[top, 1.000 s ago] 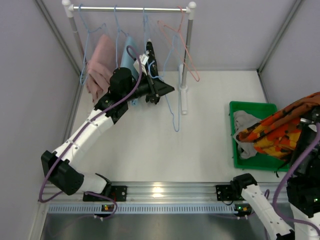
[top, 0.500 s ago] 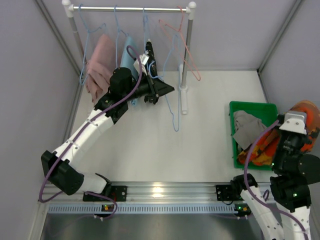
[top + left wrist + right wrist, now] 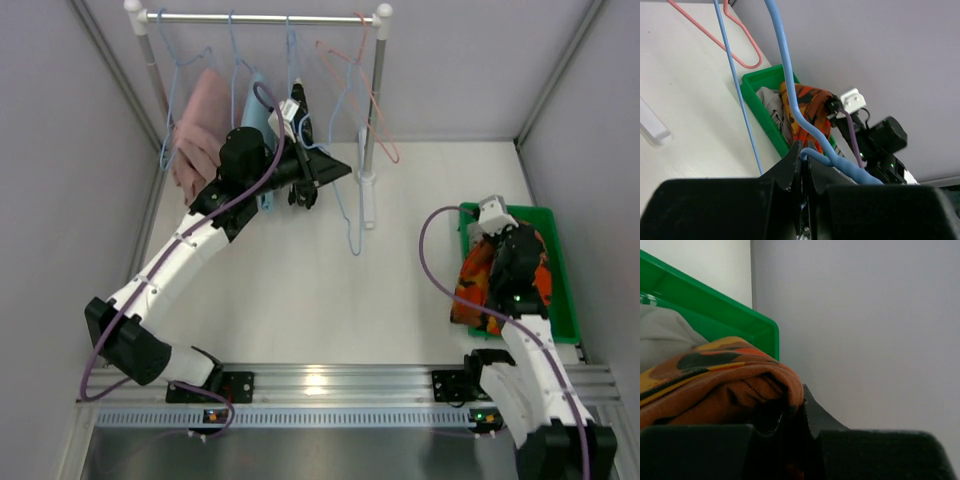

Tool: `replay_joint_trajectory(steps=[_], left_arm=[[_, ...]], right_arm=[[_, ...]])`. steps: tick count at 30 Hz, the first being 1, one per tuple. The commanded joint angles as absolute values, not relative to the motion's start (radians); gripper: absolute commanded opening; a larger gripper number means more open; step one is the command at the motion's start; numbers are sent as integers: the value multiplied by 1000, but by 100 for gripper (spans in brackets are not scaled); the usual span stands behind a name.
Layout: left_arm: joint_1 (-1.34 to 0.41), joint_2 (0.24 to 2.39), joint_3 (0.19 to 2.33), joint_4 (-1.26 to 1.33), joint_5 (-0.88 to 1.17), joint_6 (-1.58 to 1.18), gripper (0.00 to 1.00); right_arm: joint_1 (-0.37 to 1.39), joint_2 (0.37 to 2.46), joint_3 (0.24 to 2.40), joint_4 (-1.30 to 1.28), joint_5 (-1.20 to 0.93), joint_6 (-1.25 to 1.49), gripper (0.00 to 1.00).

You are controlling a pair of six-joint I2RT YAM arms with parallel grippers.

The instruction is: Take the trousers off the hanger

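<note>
The orange-red patterned trousers (image 3: 478,290) lie bunched in the green bin (image 3: 561,290) at the right. My right gripper (image 3: 508,262) is low over the bin and shut on them. In the right wrist view a fold of the cloth (image 3: 715,385) sits between the jaws (image 3: 797,402). The grey trousers (image 3: 660,335) lie beside them in the bin (image 3: 715,302), and also show in the left wrist view (image 3: 771,102). My left gripper (image 3: 335,170) is under the rail, shut on the wire of an empty blue hanger (image 3: 790,100).
A clothes rack (image 3: 260,17) stands at the back. It carries a pink garment (image 3: 200,130), a light-blue garment (image 3: 255,105), a black garment (image 3: 300,105) and an empty pink hanger (image 3: 378,115). Its right post (image 3: 368,190) stands beside the blue hanger's lower loop (image 3: 350,240).
My right arm has swung down from the right edge and carried the orange-red trousers into the green bin. My left arm has hardly moved and keeps hold of the blue hanger.
</note>
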State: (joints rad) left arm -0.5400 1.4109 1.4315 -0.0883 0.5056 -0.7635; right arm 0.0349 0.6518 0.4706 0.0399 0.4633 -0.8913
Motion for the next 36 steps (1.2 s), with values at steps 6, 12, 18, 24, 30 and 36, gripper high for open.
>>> replay_joint_trajectory(steps=[6,12,18,24,30,36], left_arm=[[-546,1408,1523,-54,526,-732,0],[-569,1387,1519,-60,514,-689,0],[-586,1374,1522,-74,509,-652,0],[-598,1338,1485,-103,497,-615,0],[-609,1273,1398,-153,456,-598,0],[-647,1249,1400,-186,388,-555,0]], right_arm=[[-313,1081,777,283,-94,-666,0],[-321,1222,957,100,-322,-594,38],[-334,1237,1057,-155,-348,-606,74],[-367,1036,1035,-400,-434,-680,94],[-397,833,1093,-624,-524,-651,99],[-403,758,1222,-660,-894,-298,87]])
